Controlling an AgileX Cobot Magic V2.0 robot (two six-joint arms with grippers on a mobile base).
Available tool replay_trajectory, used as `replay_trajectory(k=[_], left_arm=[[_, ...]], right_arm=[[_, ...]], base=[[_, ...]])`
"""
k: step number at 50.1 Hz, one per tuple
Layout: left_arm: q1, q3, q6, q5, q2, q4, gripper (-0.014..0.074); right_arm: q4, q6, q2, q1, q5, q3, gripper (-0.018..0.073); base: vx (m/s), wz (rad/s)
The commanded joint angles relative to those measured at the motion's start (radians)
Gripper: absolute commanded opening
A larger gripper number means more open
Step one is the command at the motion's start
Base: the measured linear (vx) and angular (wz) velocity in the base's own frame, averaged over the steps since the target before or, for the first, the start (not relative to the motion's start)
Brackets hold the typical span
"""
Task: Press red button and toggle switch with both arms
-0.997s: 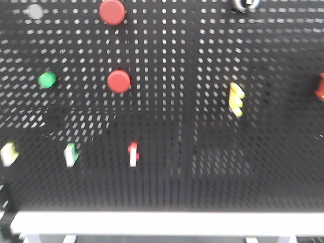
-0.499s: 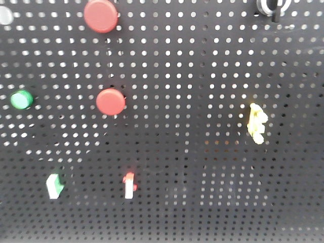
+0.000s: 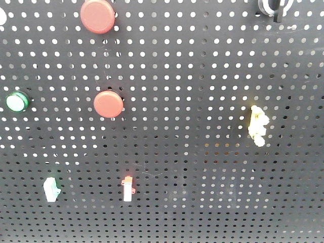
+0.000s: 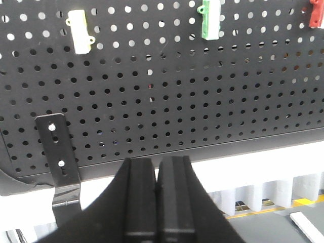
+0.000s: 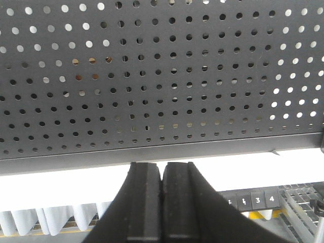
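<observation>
Black perforated pegboard is carrying two round red buttons at left, one green button, three blocky toggle switches; left arm and right arm are holding jaws pressed together, empty.

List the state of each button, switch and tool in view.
upper red button: untouched, nothing on it
lower red button: untouched, nothing on it
green button: untouched
red-tipped switch: untouched, position unclear
green switch: untouched, position unclear
yellow switch: untouched, position unclear
left tool: shut, holding nothing, touching nothing
right tool: shut, holding nothing, touching nothing
</observation>
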Motion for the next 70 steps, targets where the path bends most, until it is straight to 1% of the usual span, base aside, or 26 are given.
replay_trajectory(k=[1, 14, 18, 23, 25, 27, 29, 32, 35, 41, 45, 52, 55, 60, 66, 70], left_arm=[[0.0, 0.034, -0.006, -0.083, -0.015, 0.0, 0.0002], [0.0, 0.034, -0.006, -0.089, -0.015, 0.0, 0.0002], [0.0, 0.032, -0.008, -0.15, -0.015, 0.0, 0.0002], [0.0, 0.008, -0.074, -0.208, -0.015, -0.011, 0.0002], [0.0, -0.013, -0.103, -0.217, -0.015, -0.011, 0.0002], [0.0, -0.05, -0.12, -0.207, -0.015, -0.011, 0.0002], [0.0, -0.082, -0.12, -0.185, -0.014, -0.006, 0.0002], [0.0, -0.167, -0.094, -0.148, 0.005, 0.01, 0.0002], [0.0, -0.243, -0.05, -0.128, 0.043, 0.012, 0.0002], [0.0, -0.447, 0.002, -0.088, 0.188, 0.011, 0.0002], [0.0, -0.589, 0.004, -0.051, 0.334, 0.01, 0.0002], [0.0, -0.822, 0.003, 0.044, 0.515, 0.008, 0.0002], [0.0, -0.897, 0.002, 0.06, 0.58, 0.008, 0.0002], [0.0, -0.98, 0.0, 0.087, 0.626, 0.008, 0.0002], [0.0, -1.026, 0.003, 0.086, 0.653, 0.005, 0.0002], [-0.015, -1.058, 0.004, 0.108, 0.674, -0.027, 0.0002]], right_arm=[[-0.013, -0.003, -0.017, -0.003, -0.084, 0.012, -0.0003], [-0.013, -0.003, -0.017, -0.003, -0.128, 0.012, -0.0003], [-0.014, -0.002, -0.017, -0.004, -0.223, 0.01, -0.0003], [-0.013, 0.002, -0.017, -0.004, -0.355, -0.003, -0.0003], [-0.013, 0.002, -0.017, -0.004, -0.374, -0.026, -0.0003], [-0.014, 0.002, -0.015, -0.004, -0.365, -0.064, -0.0003], [-0.014, 0.002, -0.009, -0.004, -0.341, -0.113, -0.0003], [-0.016, -0.003, 0.015, -0.004, -0.281, -0.227, -0.0003], [-0.019, -0.003, 0.056, -0.004, -0.222, -0.332, -0.0003], [-0.034, -0.039, 0.204, -0.004, -0.094, -0.58, -0.0003], [-0.037, -0.092, 0.309, -0.004, -0.033, -0.722, -0.0003], [-0.036, -0.108, 0.472, -0.004, 0.022, -0.927, -0.0003], [-0.036, -0.107, 0.511, -0.004, 0.029, -0.971, -0.0003], [-0.035, -0.107, 0.553, -0.004, 0.025, -1.009, -0.0003], [-0.035, -0.107, 0.558, -0.004, 0.014, -1.003, -0.0003], [-0.03, -0.101, 0.558, -0.004, 0.015, -1.001, -0.0003]], base=[[0.0, 0.0], [0.0, 0.0], [0.0, 0.0], [0.0, 0.0], [0.0, 0.0], [0.0, 0.0], [0.0, 0.0], [0.0, 0.0], [0.0, 0.0], [0.0, 0.0], [0.0, 0.0], [0.0, 0.0], [0.0, 0.0], [0.0, 0.0], [0.0, 0.0], [0.0, 0.0]])
